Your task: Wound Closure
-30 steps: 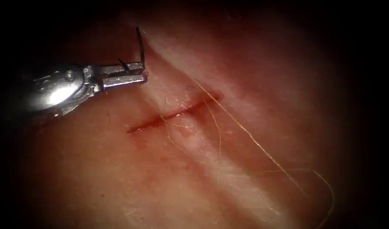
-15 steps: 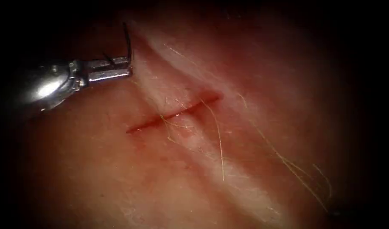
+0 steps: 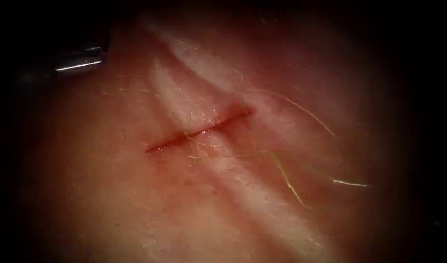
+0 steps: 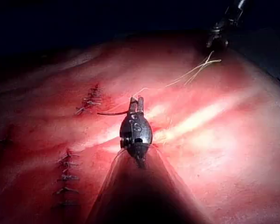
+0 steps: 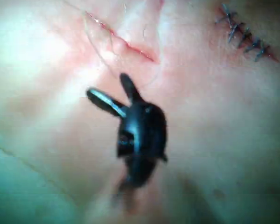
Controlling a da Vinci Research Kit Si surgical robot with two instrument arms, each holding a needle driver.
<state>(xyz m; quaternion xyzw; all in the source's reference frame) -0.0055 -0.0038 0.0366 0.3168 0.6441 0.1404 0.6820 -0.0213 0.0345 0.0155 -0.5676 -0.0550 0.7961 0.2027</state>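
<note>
Left tool (image 4: 135, 103) above tissue (image 3: 135, 204), jaws pinching needle (image 4: 113, 113) near its end, needle clear of tissue. Right tool (image 5: 113, 92) jaws spread, holding nothing. Thread (image 3: 286, 181) lies loose right of cut (image 3: 199, 130). Older stitched cuts (image 4: 65, 170) nearby.

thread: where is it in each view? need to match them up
Endoscope: thread crosses the cut; loose strands lie to its right.
Left wrist: runs from beside left tool, which is shut on the needle near one end, clear of tissue, toward right tool.
Right wrist: faint, beside the cut, beyond right tool's open, empty jaws.
Shared landmark: the cut, in endoscope and right wrist.
</note>
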